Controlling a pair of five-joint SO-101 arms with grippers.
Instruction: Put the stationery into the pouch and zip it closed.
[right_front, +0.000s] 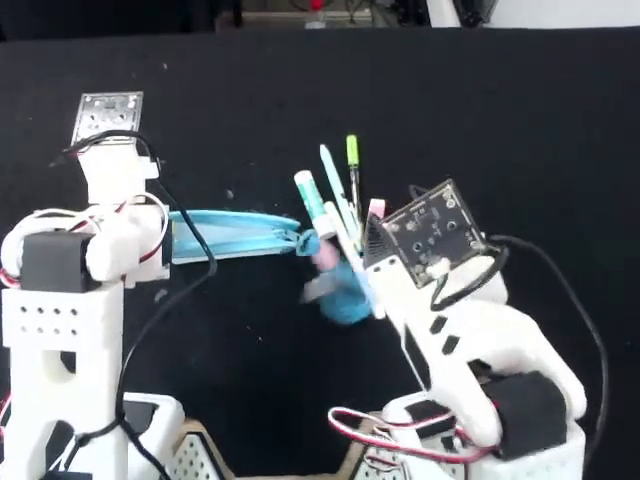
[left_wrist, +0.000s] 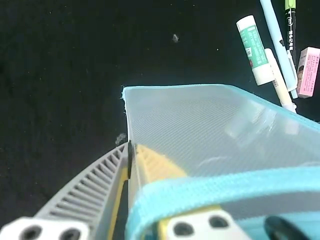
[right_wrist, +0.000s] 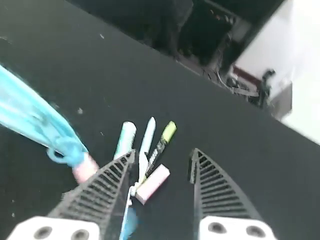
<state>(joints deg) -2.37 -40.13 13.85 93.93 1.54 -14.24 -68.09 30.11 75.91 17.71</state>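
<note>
My left gripper clamps the pouch; my right gripper is partly open near the eraser. I cannot read the glue stick label.

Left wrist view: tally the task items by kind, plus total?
Pens: 3 (light blue pen, cream pen, green-capped black pen)
Glue sticks: 1 (white green-labelled glue stick)
Erasers: 1 (pink block eraser)
Pouches: 1 (light blue mesh pouch)
Total: 6

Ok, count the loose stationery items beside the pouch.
5, clustered beside the pouch: glue stick, light blue pen, green-capped pen, cream pen, pink eraser. The right arm may hide more.
</note>
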